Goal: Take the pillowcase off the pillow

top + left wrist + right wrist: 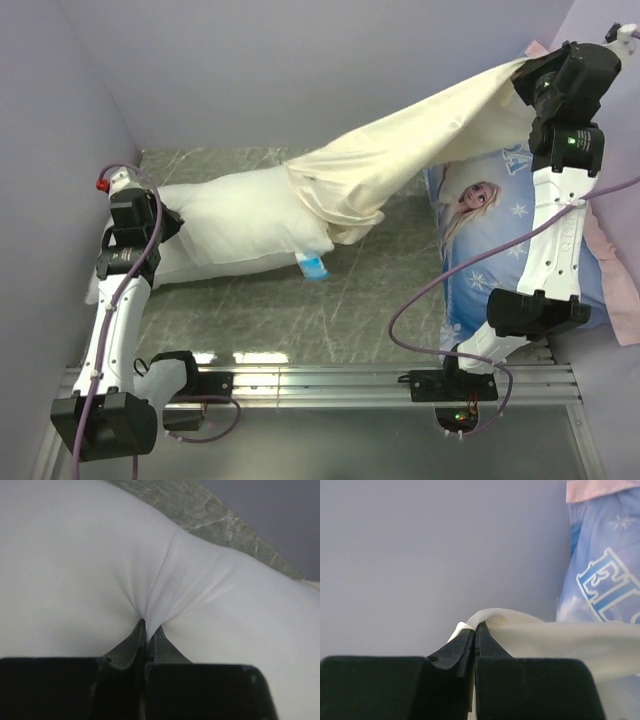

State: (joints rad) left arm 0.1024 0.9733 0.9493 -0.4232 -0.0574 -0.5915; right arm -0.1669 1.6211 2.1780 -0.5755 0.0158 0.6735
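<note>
While right gripper (475, 626) pinches pillowcase (420, 150), pillow (230, 222) mostly out

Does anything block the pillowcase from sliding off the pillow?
Nothing visible does. The pillowcase stretches freely up to the right pincer, above the blue print cushion; its mouth covers one end of the pillow.

The pillowcase (400, 160) is plain cream, a pale yellow with no print. The pillow (230, 225) is plain white, with a small bright-blue tag (313, 266). On the right, the other pillow (490, 215) is light blue, printed with a blonde figure, white snowflakes and blue-and-white lettering, and its edge (620, 300) is pink. The table (300, 310) is grey-green marble with pale veins, and the walls (300, 70) are flat lavender-grey. The left arm (112, 330) and right arm (555, 240) are white with black joints and purple cables (430, 290).
</note>
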